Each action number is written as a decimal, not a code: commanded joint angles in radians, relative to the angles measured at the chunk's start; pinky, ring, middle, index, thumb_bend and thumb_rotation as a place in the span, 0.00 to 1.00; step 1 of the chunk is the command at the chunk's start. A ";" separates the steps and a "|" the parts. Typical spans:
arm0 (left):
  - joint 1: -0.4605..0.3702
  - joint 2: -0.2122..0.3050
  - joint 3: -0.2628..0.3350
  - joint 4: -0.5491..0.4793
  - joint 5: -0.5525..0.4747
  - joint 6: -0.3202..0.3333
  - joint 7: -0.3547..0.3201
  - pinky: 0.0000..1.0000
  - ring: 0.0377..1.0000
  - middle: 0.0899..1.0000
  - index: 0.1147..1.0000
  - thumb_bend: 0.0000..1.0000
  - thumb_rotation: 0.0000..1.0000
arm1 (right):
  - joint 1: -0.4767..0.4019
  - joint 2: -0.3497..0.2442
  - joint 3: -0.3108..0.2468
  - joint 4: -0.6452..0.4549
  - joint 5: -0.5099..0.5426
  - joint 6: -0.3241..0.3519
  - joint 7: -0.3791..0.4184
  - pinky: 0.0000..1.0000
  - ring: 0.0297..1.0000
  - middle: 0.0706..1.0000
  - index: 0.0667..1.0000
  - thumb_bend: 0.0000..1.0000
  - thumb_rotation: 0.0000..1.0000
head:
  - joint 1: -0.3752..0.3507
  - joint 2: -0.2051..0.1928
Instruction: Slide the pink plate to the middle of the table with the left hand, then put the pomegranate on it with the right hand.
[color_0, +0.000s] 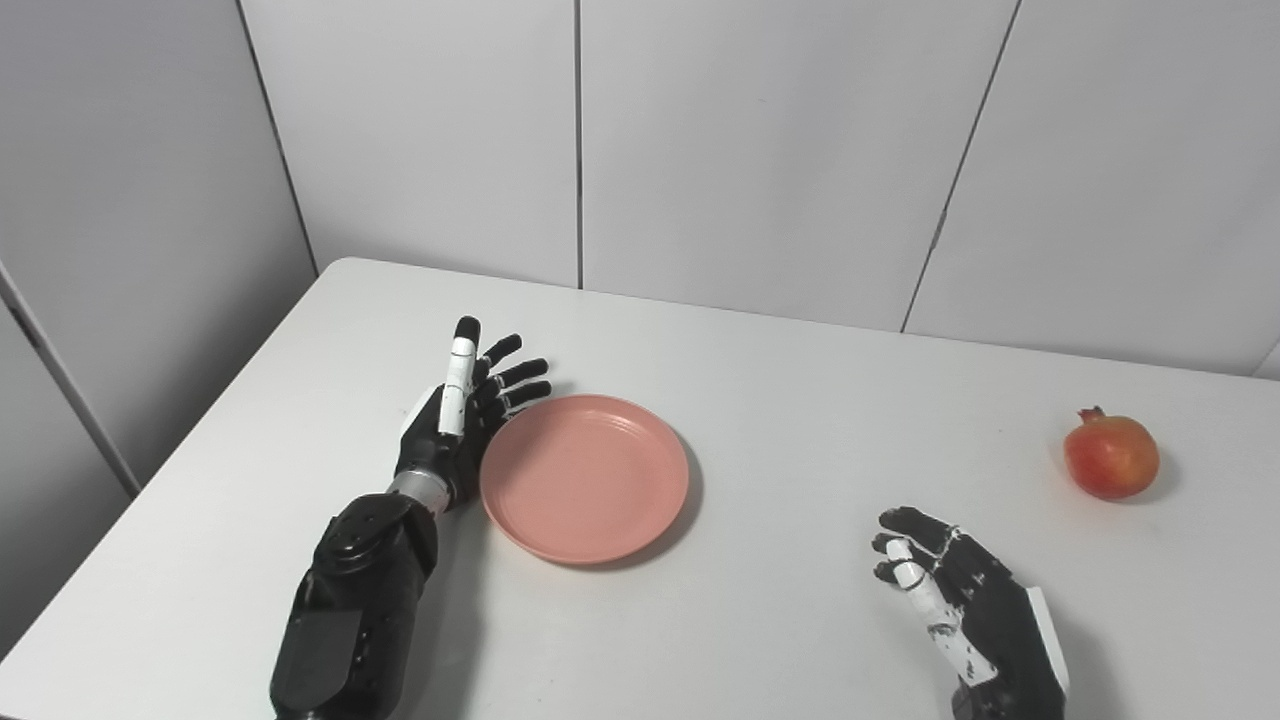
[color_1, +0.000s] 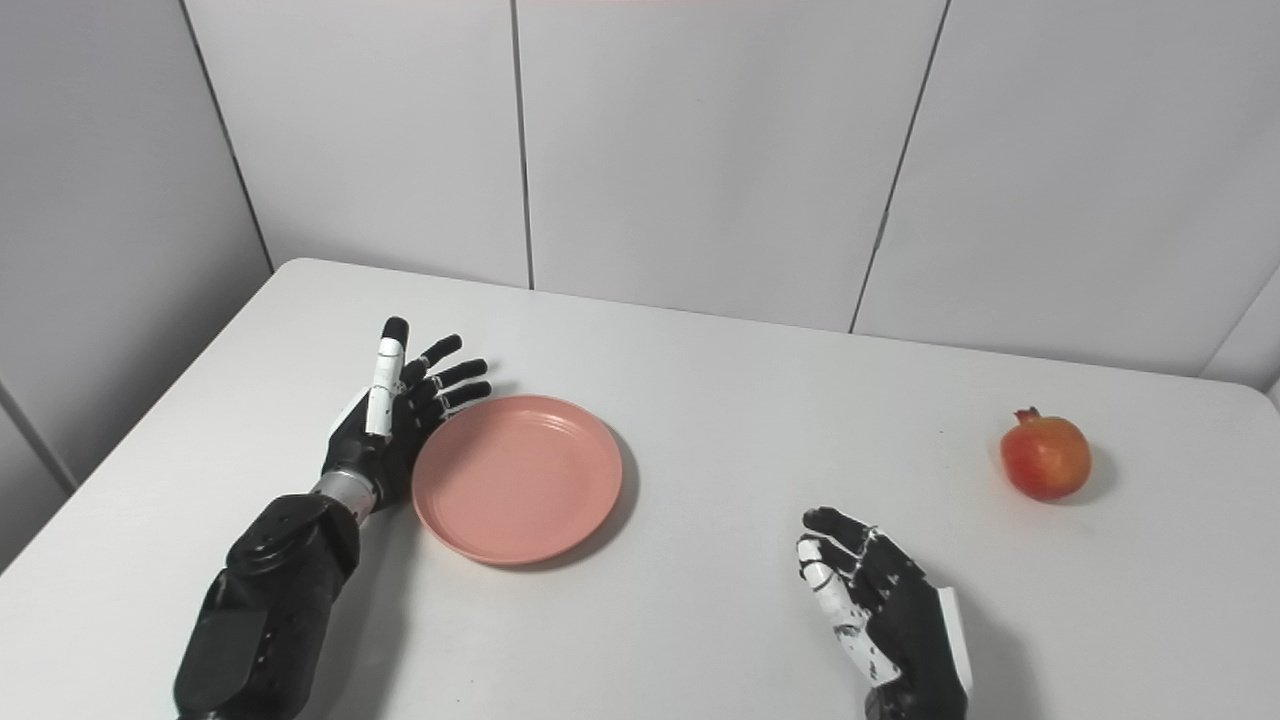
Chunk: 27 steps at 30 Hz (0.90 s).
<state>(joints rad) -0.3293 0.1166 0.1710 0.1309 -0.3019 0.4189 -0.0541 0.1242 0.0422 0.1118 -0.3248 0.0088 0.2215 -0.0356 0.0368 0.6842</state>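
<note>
Plate (color_0: 584, 478) is sitting left of centre on the tabletop (color_0: 780, 380), left hand (color_0: 462, 420) pressing open-fingered against its left rim. Pushing should be staying low and steady rightward. Right hand (color_0: 960, 600) is waiting open, pomegranate (color_0: 1111, 457) resting far right.

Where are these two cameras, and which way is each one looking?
Left eye view: on the robot's head, looking down and forward over the white table toward a panelled wall; both forearms rise from the bottom edge, the left hand with fingers apart beside the pink plate.
Right eye view: beside the first, a little to its right, facing the same way; the right hand waits open, apart from the pomegranate.
Shared: the same table, plate, fruit and both hands, slightly shifted.
</note>
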 joint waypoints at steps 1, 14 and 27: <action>-0.010 -0.008 -0.005 -0.007 0.002 0.022 0.005 0.73 0.76 0.76 0.85 0.78 1.00 | 0.042 0.035 0.008 -0.032 -0.007 0.002 -0.008 0.67 0.70 0.70 0.59 0.59 0.45 | -0.001 -0.001; -0.006 -0.090 -0.012 -0.039 0.027 0.034 0.084 0.78 0.80 0.82 0.91 0.76 1.00 | 0.039 0.043 0.033 -0.038 -0.029 0.008 -0.029 0.66 0.69 0.69 0.60 0.58 0.44 | -0.035 0.006; -0.022 -0.177 0.015 -0.041 -0.020 0.049 0.122 0.77 0.79 0.81 0.92 0.77 0.99 | 0.040 0.067 0.066 -0.048 -0.062 0.016 -0.046 0.65 0.68 0.68 0.59 0.56 0.41 | -0.104 0.019</action>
<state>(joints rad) -0.3340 -0.0369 0.1881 0.0951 -0.3042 0.4385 0.0500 0.1212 0.0568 0.1722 -0.3298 -0.0421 0.2303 -0.0699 -0.0598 0.6995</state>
